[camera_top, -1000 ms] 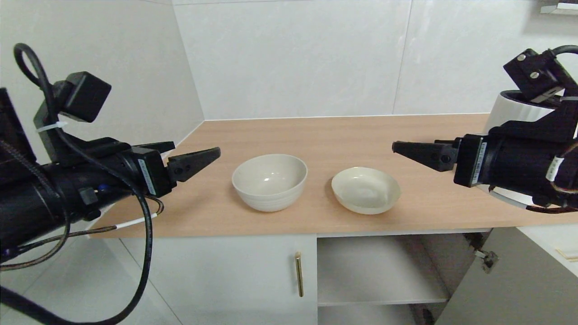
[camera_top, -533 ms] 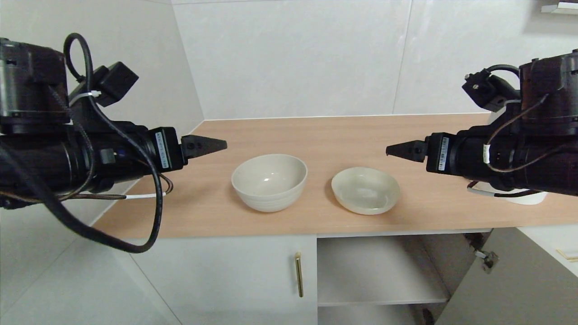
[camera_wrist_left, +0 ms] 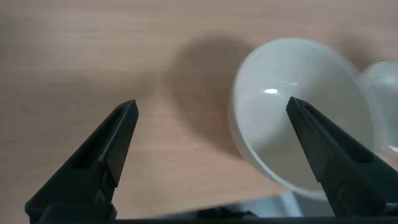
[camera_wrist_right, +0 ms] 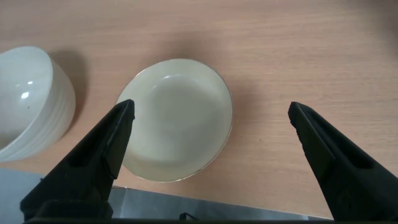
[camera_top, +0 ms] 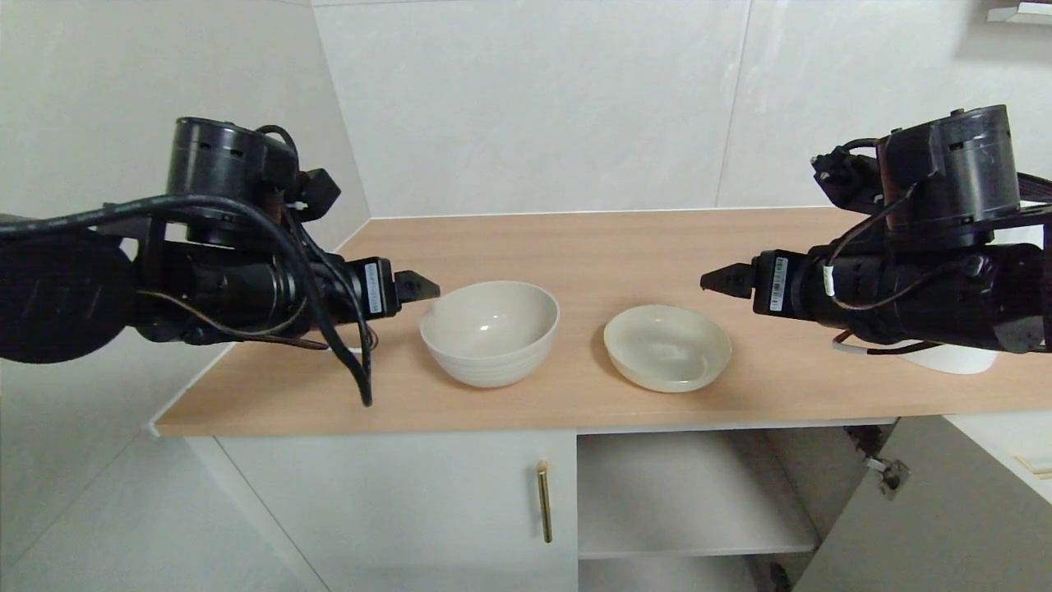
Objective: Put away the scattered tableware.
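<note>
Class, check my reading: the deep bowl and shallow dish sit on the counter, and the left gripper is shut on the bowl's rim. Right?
Not quite: the left wrist view shows the left gripper open, not shut on the rim. The deep bowl and shallow dish do sit on the counter.

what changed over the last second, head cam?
Both wrists rolled over. The left tool advanced toward the deep bowl, its tip now near the rim; the right tool shifted too. Nothing grasped. Deep bowl and shallow bowl stayed put on the counter.
</note>
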Controlling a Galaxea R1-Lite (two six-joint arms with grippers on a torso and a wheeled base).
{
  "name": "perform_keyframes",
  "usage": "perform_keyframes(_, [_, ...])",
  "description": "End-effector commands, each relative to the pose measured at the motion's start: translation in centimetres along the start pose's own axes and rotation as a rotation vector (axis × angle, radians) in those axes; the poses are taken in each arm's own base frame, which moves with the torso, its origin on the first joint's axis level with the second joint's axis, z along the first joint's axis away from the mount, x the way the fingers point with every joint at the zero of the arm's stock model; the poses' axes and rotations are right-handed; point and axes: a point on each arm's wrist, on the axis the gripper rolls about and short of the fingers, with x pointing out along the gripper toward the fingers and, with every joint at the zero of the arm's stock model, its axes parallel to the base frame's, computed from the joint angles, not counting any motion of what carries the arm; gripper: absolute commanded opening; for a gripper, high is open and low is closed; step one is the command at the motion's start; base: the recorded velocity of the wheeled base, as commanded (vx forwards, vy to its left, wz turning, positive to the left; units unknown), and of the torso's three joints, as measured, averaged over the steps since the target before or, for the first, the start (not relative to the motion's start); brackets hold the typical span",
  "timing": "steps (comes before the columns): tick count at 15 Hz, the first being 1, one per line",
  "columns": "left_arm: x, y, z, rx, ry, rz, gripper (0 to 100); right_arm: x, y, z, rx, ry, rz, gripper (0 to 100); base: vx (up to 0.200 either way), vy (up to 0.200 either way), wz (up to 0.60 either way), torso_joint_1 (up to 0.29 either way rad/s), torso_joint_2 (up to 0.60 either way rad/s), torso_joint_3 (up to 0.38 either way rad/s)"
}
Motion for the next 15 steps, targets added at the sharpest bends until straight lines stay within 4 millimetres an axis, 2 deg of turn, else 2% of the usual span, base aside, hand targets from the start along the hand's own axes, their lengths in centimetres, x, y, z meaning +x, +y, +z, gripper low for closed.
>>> perform_keyframes(1, [1.9, -0.6, -0.7, 0.014, 0.042, 0.007, 100, 0.1, 0.0, -0.1, -0.002, 0.004, -0.001, 100, 0.000, 0.000, 0.00, 0.000, 0.00, 0.000])
perform_keyframes(7, [3.4, -1.7, -1.5, 0.043, 0.065, 0.024, 100, 0.0, 0.0, -0.1, -0.001, 0.001, -0.002, 100, 0.000, 0.000, 0.00, 0.000, 0.00, 0.000])
perform_keyframes(8, [3.5, -1.7, -1.6, 0.044, 0.065, 0.034, 0, 0.0, 0.0, -0.1, -0.001, 0.001, -0.002, 100, 0.000, 0.000, 0.00, 0.000, 0.00, 0.000])
perform_keyframes(12, [4.0, -2.1, -1.9, 0.050, 0.076, 0.032, 0, -0.3, -0.1, 0.1, 0.001, -0.005, 0.002, 100, 0.000, 0.000, 0.00, 0.000, 0.00, 0.000])
perform_keyframes(15, [3.5, -2.1, -1.7, 0.046, 0.065, 0.028, 0, -0.4, -0.1, 0.1, -0.001, -0.004, 0.002, 100, 0.000, 0.000, 0.00, 0.000, 0.00, 0.000])
